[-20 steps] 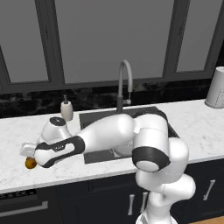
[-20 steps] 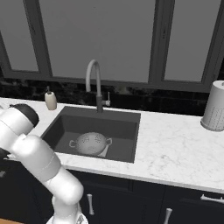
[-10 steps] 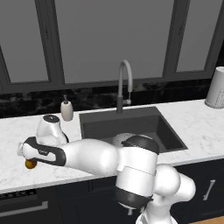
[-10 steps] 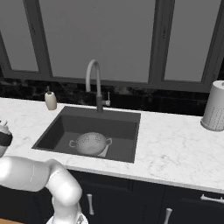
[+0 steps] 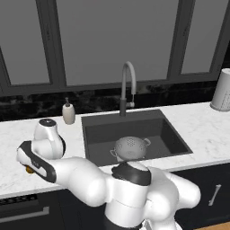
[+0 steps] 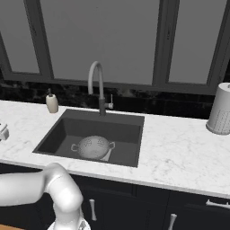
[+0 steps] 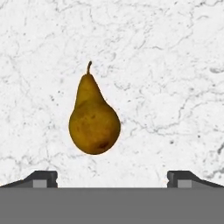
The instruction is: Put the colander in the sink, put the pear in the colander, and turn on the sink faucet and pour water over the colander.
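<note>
While the gripper [image 7: 112, 177] hangs over the marble counter [image 7: 175, 65] with its jaws spread wide and nothing between them, we note the pear [image 7: 93, 118] lying on that counter directly ahead of it, apart from both finger tips [image 7: 43, 178]. We see the pear on its side in the hand view, stem pointing away from the tips, its orange-brown skin clear of either tip

From the left base view we record the hand low at the near left of the counter, with a sliver of the pear [image 5: 29, 170] showing just under it. We cannot tell from that view whether hand and fruit touch. The arm [image 5: 90, 179] reaches left from the base across the near counter edge

We find the colander [image 5: 130, 148] standing upright on the floor of the sink [image 5: 170, 134], towards its near side, one loop handle pointing to the right. It holds no fruit. The right base view shows the same colander [image 6: 94, 147] in the basin [image 6: 58, 134]

The sink faucet [image 5: 127, 87] rises at the far edge of the sink, its spout arching over the basin. A soap bottle [image 5: 68, 112] stands on the counter left of the sink at the far side, and a white cylindrical container [image 5: 223, 90] stands at the far right
</note>
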Motion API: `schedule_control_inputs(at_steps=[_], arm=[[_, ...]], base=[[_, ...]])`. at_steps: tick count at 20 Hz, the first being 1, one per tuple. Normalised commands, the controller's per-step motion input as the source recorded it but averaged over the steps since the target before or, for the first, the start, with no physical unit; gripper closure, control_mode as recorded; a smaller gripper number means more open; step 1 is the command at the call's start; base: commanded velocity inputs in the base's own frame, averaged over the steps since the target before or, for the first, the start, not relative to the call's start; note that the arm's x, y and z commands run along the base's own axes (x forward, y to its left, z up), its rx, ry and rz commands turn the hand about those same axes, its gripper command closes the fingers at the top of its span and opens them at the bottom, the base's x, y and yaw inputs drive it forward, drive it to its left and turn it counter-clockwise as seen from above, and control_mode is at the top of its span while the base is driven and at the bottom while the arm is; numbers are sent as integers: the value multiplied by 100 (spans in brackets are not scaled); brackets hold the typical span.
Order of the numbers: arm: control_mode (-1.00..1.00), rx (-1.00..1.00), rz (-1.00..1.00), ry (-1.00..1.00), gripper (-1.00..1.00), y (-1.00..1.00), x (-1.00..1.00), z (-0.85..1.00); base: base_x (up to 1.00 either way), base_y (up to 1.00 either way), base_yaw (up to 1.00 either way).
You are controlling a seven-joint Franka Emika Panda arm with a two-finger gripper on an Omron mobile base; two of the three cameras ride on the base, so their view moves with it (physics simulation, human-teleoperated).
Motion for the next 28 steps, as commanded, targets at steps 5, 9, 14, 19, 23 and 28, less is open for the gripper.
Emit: schedule_control_inputs(at_steps=[5,9,14,19,23,28], arm=[[-100,0,1,0,-100,15,8,-12],[-100,-1,1,0,-100,14,11,-25],[-100,-1,1,0,-100,3,26,-20],[-100,0,0,0,-100,5,28,-3],[-100,0,0,4,-100,18,6,-10],[-100,0,0,3,-100,25,0,-12]], base=[[0,0,0],[0,0,0],[0,0,0],[0,0,0],[0,0,0],[0,0,0]])
